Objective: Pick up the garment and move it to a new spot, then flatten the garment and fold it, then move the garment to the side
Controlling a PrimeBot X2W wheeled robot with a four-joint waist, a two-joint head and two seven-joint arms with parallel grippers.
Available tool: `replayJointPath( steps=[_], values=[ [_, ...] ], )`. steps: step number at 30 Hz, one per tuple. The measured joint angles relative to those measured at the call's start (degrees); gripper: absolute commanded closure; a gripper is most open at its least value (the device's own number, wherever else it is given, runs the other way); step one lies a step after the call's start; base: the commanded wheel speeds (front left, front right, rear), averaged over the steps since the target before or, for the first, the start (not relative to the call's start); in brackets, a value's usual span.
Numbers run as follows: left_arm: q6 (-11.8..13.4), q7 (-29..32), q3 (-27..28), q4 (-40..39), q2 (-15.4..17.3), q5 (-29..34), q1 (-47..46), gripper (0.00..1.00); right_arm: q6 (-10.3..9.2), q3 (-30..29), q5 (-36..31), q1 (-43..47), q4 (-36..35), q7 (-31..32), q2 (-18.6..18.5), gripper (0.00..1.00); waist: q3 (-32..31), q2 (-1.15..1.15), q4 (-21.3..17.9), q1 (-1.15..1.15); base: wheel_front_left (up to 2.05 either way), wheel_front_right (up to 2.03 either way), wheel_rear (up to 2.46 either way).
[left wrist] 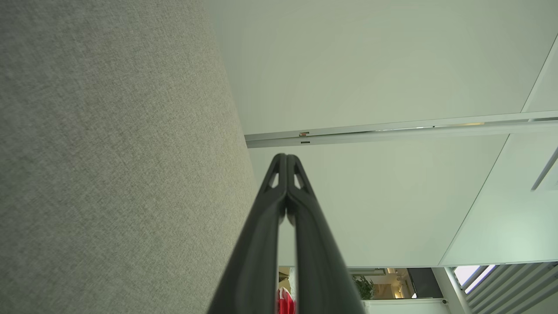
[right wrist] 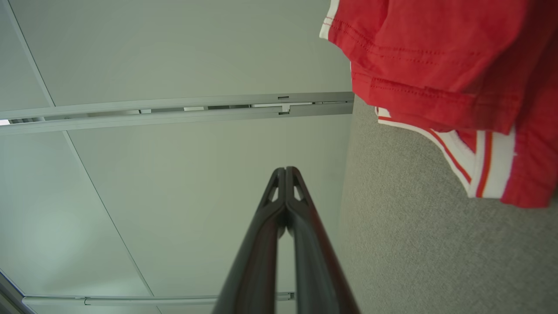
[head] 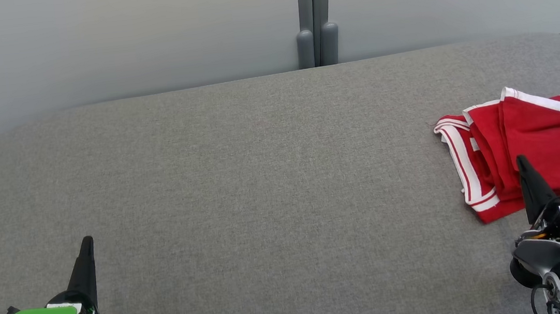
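Lying in a rough, layered bundle at the right-hand edge of the grey fabric worktop (head: 261, 179), the red garment (head: 534, 146) shows white and red striped trim along its near and left borders and a scrap of dark lettering at its far right, where it runs out of the head view. Its stacked layers and its place well off the middle suggest it is folded and set aside, leaving the broad centre of the worktop free, though the folds look loose rather than crisp. The right pincer (head: 521, 160) is held up over the garment's near edge, its two dark fingers pressed tip to tip with nothing between them; the right wrist view shows the cloth off to one side of the fingers and apart from them, so it has no hold on the fabric. The left pincer (head: 87, 242) rests at the opposite near corner, well apart from the garment, likewise closed to a point and empty, probably parked there to stay clear. Both point up the worktop toward the pale wall panels (head: 116, 39) behind. If any tidying is wanted, the right arm is the one placed to do it.
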Motion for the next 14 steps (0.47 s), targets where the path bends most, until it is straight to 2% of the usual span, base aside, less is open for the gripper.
replayJointPath(
  steps=[14],
  values=[
    [0.00,0.00,0.01,-0.03,-0.01,0.00,0.00,1.00,0.01,-0.04,-0.01,-0.01,-0.01,0.00,0.01,1.00,0.01,0.00,0.00,0.00,0.00,0.00,0.00]
  ],
)
